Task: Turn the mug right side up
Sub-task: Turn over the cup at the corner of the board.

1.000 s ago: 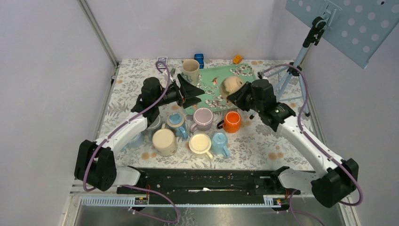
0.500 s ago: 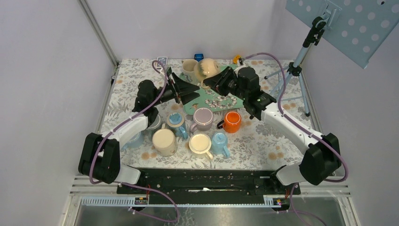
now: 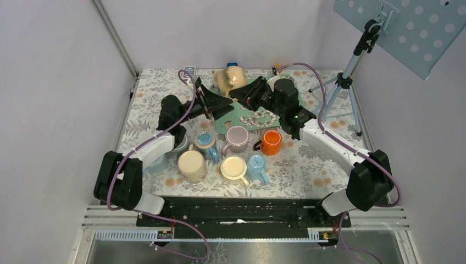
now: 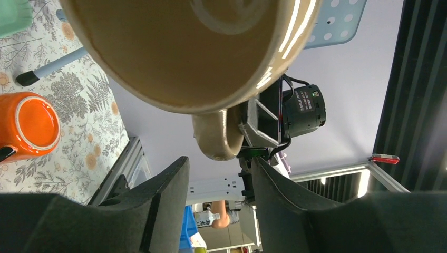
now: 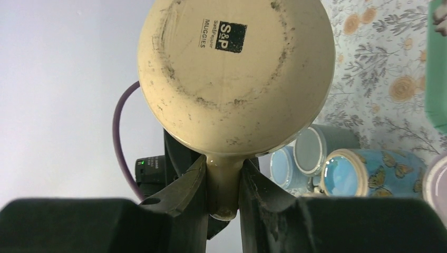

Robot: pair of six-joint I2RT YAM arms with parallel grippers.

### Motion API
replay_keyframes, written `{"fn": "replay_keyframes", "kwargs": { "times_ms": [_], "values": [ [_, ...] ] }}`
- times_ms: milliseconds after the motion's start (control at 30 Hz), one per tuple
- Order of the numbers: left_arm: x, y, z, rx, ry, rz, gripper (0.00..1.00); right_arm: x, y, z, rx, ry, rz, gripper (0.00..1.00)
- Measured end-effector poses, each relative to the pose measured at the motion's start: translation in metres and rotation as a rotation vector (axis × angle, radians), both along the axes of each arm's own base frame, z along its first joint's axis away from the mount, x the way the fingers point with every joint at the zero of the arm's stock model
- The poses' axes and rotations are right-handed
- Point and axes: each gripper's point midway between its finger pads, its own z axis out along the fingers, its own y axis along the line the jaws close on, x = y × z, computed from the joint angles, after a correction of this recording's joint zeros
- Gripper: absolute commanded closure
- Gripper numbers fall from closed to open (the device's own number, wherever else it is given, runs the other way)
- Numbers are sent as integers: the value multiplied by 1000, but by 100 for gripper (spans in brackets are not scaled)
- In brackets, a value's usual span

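Top external: swings mug point(image 3: 231, 78), clenched by its handle in right gripper point(image 5: 224, 179), rearward toward narrowing yet empty left gripper point(image 4: 219, 168), likely for handover.

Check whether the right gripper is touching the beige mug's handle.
Touching. The right wrist view shows the right gripper clamped on the handle of the beige mug, with a finger pressed against each side and no gap visible.
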Motion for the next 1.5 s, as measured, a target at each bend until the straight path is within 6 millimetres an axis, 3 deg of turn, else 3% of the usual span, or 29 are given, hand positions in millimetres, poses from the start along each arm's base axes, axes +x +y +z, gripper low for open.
{"fn": "replay_keyframes", "kwargs": {
  "times_ms": [167,533,1033,1233,1467,1500],
  "values": [
    [1,0,3,-18,-2,-4,52,-1,4,9,48,-5,16,100],
    [-1,1,13,-57,-11,-13,63,-7,12,8,66,13,55,100],
    [-3,1,16,-71,-8,-20,63,-13,15,13,85,10,87,100],
    [-3,1,18,-75,-8,-22,75,-13,16,15,93,6,89,100],
    [-4,2,21,-88,-3,-28,100,-15,16,16,94,-6,101,100],
    [-4,2,20,-87,-1,-28,100,-15,16,15,92,-8,102,100]
  ]
}}
